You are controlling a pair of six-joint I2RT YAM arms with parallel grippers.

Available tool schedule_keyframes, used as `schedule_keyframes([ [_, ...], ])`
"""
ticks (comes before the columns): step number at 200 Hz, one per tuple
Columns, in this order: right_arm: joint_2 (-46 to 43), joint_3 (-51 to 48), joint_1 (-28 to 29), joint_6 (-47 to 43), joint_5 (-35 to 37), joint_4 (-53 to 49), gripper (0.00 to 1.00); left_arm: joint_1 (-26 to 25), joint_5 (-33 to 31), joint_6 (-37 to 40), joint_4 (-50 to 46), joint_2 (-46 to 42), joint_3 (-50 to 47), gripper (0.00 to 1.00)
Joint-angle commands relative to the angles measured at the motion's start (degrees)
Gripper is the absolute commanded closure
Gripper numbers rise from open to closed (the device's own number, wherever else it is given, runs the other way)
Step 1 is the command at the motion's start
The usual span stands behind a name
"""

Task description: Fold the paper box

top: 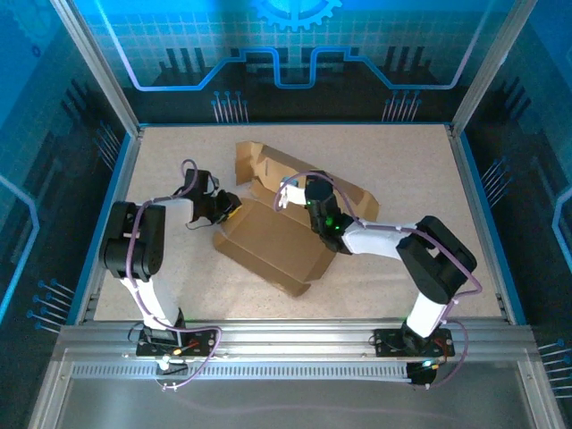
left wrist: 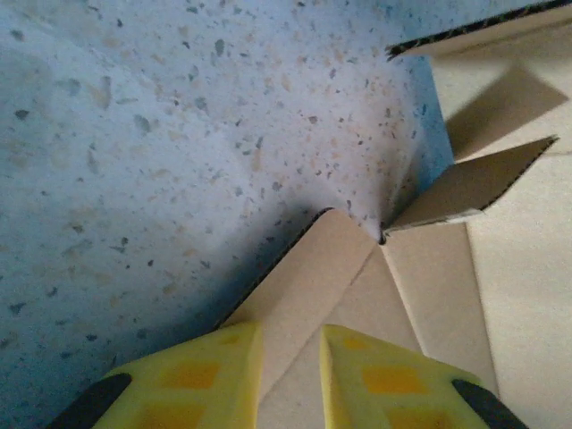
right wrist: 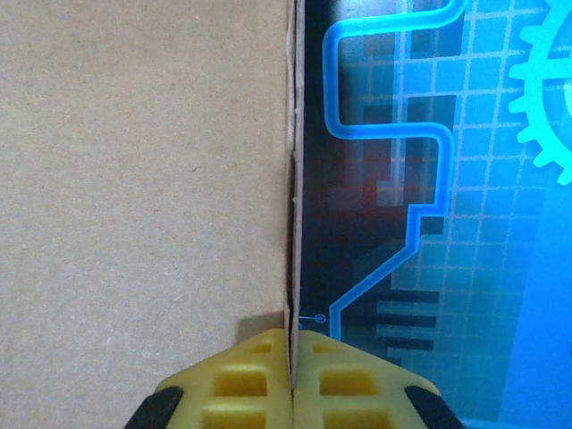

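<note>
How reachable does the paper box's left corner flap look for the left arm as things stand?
Probably yes. The left gripper sits right at the paper box's corner flap, jaws apart astride its edge, with bare table beside it and nothing between.

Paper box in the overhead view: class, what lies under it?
The speckled table lies under the paper box; its surface shows around the cardboard. Anything beneath the panels is covered.

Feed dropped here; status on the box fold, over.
Left claw slightly open astride a flap corner. Right claw shut on paper box panel edge. Box part-folded, nothing blocking.
</note>
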Motion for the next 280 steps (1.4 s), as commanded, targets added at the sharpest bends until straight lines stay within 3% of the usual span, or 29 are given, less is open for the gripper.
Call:
schedule_keyframes([
  [1,-2.35,-1.03,-0.09,0.6,-1.7,0.42,1.0,0.15,-1.48,-0.38,1.05,2.1,0.04,0.73],
  [50,-5.91,-4.21,0.69,2.84,-2.66,1.71,1.0,0.1,-0.94,-1.72,3.84,4.53,-0.21,0.69],
  [101,-4.75,-4.58,0.55,-0.64,-1.3,2.36,1.0,0.11,0.13,-0.41,4.08,-2.44,-0.15,0.47],
  [144,-3.31,-3.77,0.63,-1.56,-0.83,3.19,1.0,2.41,-2.67,2.09,1.4,-6.58,4.47,0.32],
  [174,-3.54,-3.1,0.72,-1.49,-1.29,2.81,1.0,5.16,-3.62,4.65,-2.45,-0.41,13.14,0.31],
  [236,-4.97,-2.12,1.09,1.59,-2.3,0.19,1.0,5.4,-1.0,14.31,-17.01,20.25,42.55,0.32],
  [280,-5.55,-1.79,1.09,1.53,-2.18,-0.45,1.0,3.38,3.36,17.95,-19.88,24.24,48.3,0.32],
])
